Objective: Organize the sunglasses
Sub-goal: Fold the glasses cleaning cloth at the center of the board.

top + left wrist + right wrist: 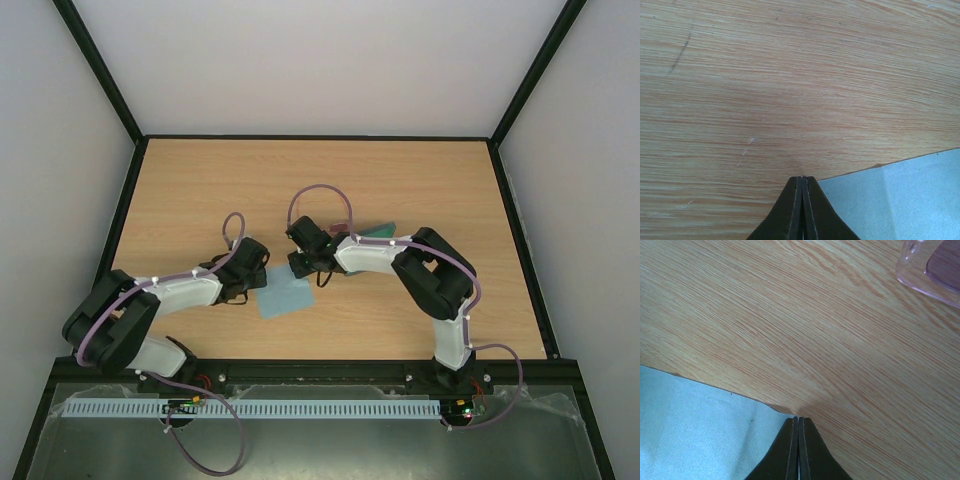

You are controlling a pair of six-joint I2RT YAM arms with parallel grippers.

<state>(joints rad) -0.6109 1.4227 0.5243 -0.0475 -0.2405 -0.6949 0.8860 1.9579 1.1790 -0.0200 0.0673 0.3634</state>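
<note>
The fingers (785, 220) of the left gripper (801, 178) are pressed together, tips down at the edge of the cloth (910, 200). I cannot tell whether they pinch its corner. The fingers (785, 460) of the right gripper (798, 418) are also pressed together, at another edge of the cloth, where the fabric rises in a small wrinkle towards the tips. Whether they have caught it I cannot tell.

From above, the cloth lies flat on the table (200, 190) with the left gripper at its left side and the right gripper at its far right side. The sunglasses (935, 267) lie on the bare wood, off the cloth and well apart from it, past the right gripper. Only a bit of pale pink frame and one purplish lens shows.
</note>
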